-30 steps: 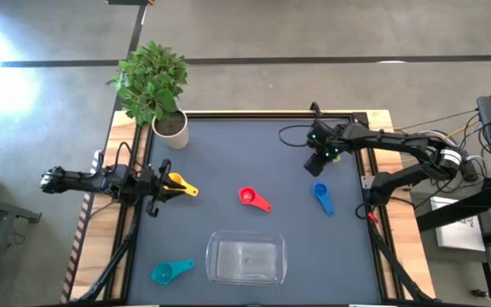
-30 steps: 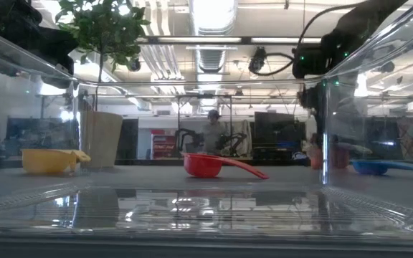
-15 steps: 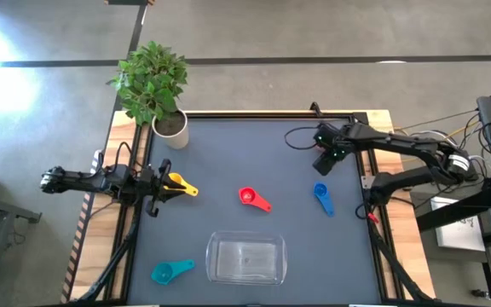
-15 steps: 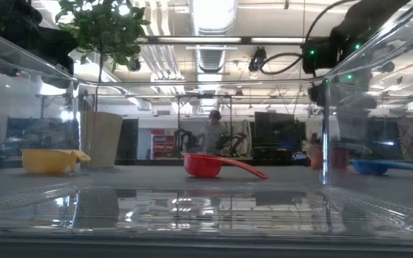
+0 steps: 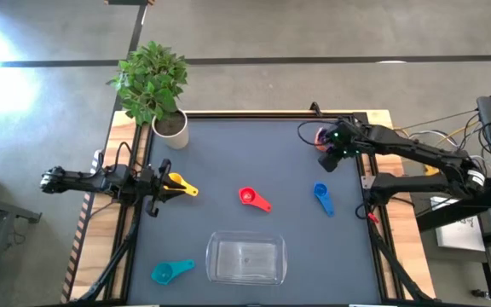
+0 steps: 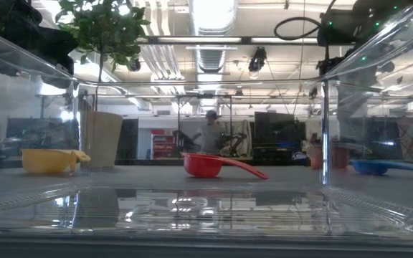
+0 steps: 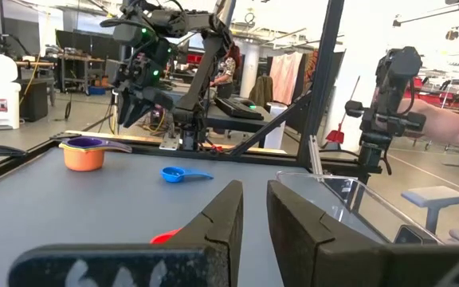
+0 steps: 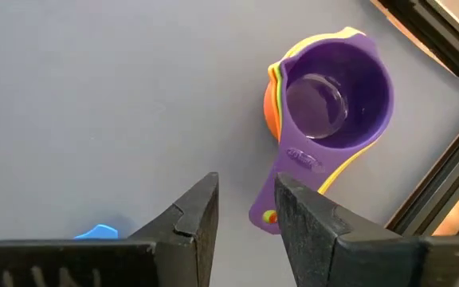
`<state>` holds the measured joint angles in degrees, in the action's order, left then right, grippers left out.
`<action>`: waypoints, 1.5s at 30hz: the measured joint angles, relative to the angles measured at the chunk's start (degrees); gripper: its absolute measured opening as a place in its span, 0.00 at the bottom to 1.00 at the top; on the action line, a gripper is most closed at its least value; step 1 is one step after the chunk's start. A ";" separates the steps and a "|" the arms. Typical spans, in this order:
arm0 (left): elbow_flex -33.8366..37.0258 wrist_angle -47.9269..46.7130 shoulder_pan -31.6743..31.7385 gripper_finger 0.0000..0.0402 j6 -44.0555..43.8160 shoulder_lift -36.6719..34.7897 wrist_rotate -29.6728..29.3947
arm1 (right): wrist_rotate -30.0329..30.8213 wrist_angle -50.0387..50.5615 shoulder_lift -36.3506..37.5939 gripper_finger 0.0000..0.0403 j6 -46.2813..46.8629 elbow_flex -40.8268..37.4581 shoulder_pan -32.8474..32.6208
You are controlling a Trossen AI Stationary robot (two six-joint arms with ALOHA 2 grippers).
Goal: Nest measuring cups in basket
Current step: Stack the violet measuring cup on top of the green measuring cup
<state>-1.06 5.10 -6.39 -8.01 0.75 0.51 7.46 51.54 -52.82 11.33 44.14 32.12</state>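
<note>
A stack of measuring cups, purple on top of orange and yellow (image 8: 337,88), stands on its base near the table's far right corner (image 5: 320,136). My right gripper (image 8: 246,214) hovers open above the table just near of that stack (image 5: 335,151). Single cups rest on the mat: red (image 5: 251,198), blue (image 5: 321,196), teal (image 5: 170,272) and yellow (image 5: 177,182). The clear basket (image 5: 245,259) sits near the near edge. My left gripper (image 7: 253,219) waits at the left edge (image 5: 162,182), slightly open, beside the yellow cup.
A white plant pot (image 5: 170,128) with a leafy plant stands at the far left corner. Bare mat lies between the red cup, the blue cup and the basket. A raised frame rail (image 8: 445,171) runs along the right edge close to the stack.
My right gripper has risen and drifted toward the table's right edge, staying open. The cups and the basket have kept their places.
</note>
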 joint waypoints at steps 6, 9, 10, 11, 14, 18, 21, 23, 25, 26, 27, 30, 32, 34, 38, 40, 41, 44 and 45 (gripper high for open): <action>0.00 0.01 0.00 0.10 0.01 0.02 0.00 | 0.12 0.26 -1.00 0.44 0.66 0.00 0.00; 0.00 0.01 0.00 0.10 0.00 0.01 0.00 | 2.93 0.76 -2.11 0.55 2.01 0.00 0.13; 0.00 0.01 0.00 0.10 0.01 0.02 0.00 | 5.27 1.33 -2.69 0.58 2.93 0.04 0.13; 0.00 0.01 0.00 0.10 0.01 0.01 0.00 | 7.47 1.99 -3.43 0.61 4.02 0.11 0.15; 0.00 0.02 0.00 0.10 0.00 0.00 0.00 | 10.00 2.57 -5.87 0.71 5.99 0.19 0.16; 0.00 0.02 0.00 0.10 0.00 0.02 0.00 | 10.48 3.32 -9.88 0.81 8.37 0.24 0.15; 0.00 0.00 0.00 0.10 0.00 0.02 0.00 | 11.49 3.46 -12.66 0.87 8.97 0.10 0.69; 0.00 0.02 0.00 0.10 0.01 0.01 0.00 | 11.59 3.37 -14.16 0.89 9.03 -0.07 1.54; 0.00 0.00 0.00 0.10 0.01 0.02 0.00 | 11.61 2.88 -15.26 0.90 9.01 -0.21 2.62; 0.00 0.01 0.00 0.10 0.02 0.01 0.00 | 11.44 2.55 -15.60 0.90 8.83 -0.34 3.27; 0.00 0.02 0.00 0.10 0.00 0.02 0.00 | 10.58 1.69 -15.77 0.90 8.62 -0.67 4.05; 0.00 0.02 0.00 0.10 0.02 0.02 0.00 | 6.30 -3.34 -15.86 0.90 7.33 -2.56 6.55; 0.00 0.00 0.00 0.10 0.01 0.01 0.00 | 4.38 -6.47 -15.65 0.90 6.64 -4.02 8.13; 0.00 0.00 0.00 0.10 0.01 0.01 0.00 | 3.14 -8.64 -15.61 0.90 5.76 -5.06 9.19; 0.02 0.00 0.00 0.10 0.00 0.02 0.00 | 2.98 -9.78 -15.61 0.88 5.27 -5.92 9.94; 0.00 0.02 0.00 0.10 0.02 0.02 0.00 | 3.05 -10.14 -15.61 0.83 5.14 -5.97 9.94; 0.00 0.00 0.00 0.10 0.02 0.02 0.00 | 3.04 -10.18 -15.61 0.80 5.00 -5.97 9.94; 0.00 0.00 0.00 0.10 0.01 0.00 0.00 | 3.05 -10.54 -15.61 0.68 4.44 -5.97 10.09; 0.00 0.00 0.00 0.10 0.00 0.00 0.00 | 3.05 -10.57 -15.61 0.63 4.30 -5.97 10.20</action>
<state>-1.06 5.11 -6.39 -8.01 0.76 0.51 10.51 40.97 -68.42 15.63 38.17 42.32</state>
